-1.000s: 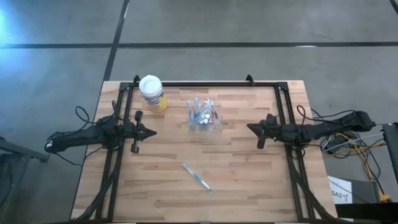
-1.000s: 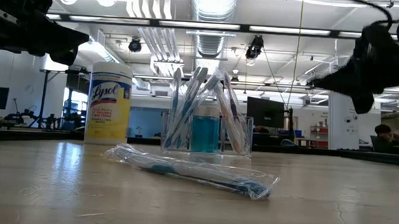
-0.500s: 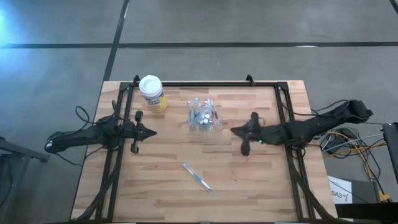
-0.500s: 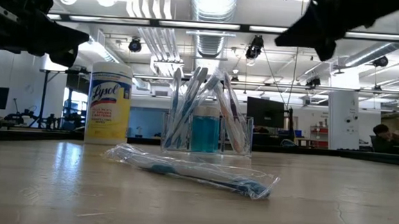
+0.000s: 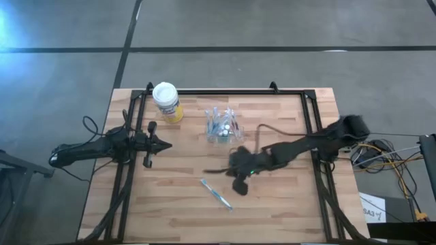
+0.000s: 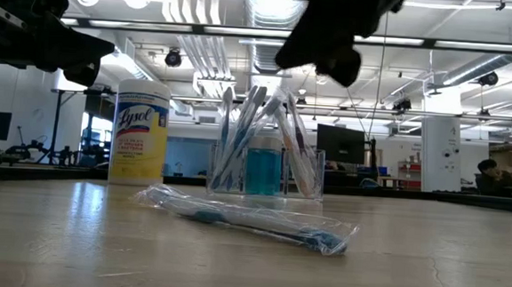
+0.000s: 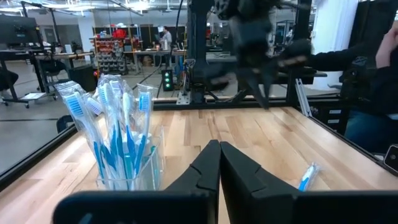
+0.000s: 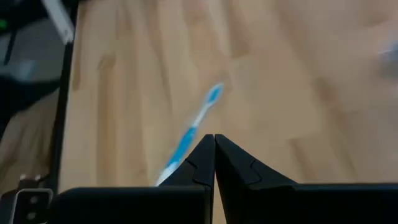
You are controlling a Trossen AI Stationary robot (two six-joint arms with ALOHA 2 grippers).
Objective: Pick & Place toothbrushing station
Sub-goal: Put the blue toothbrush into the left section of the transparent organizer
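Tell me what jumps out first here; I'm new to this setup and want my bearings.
The right gripper, fingers shut, reaches out over the table's middle above a loose wrapped toothbrush. Behind it stands the clear holder full of toothbrushes, beside a yellow canister. The left gripper waits at the left.

Things on and around the wooden table

A yellow Lysol canister (image 5: 167,102) with a white lid stands upright at the table's (image 5: 286,197) far left. Black cables (image 5: 381,155) trail off the right edge. In the room behind, a person (image 6: 491,176) sits at far right among desks and monitors (image 6: 339,142).
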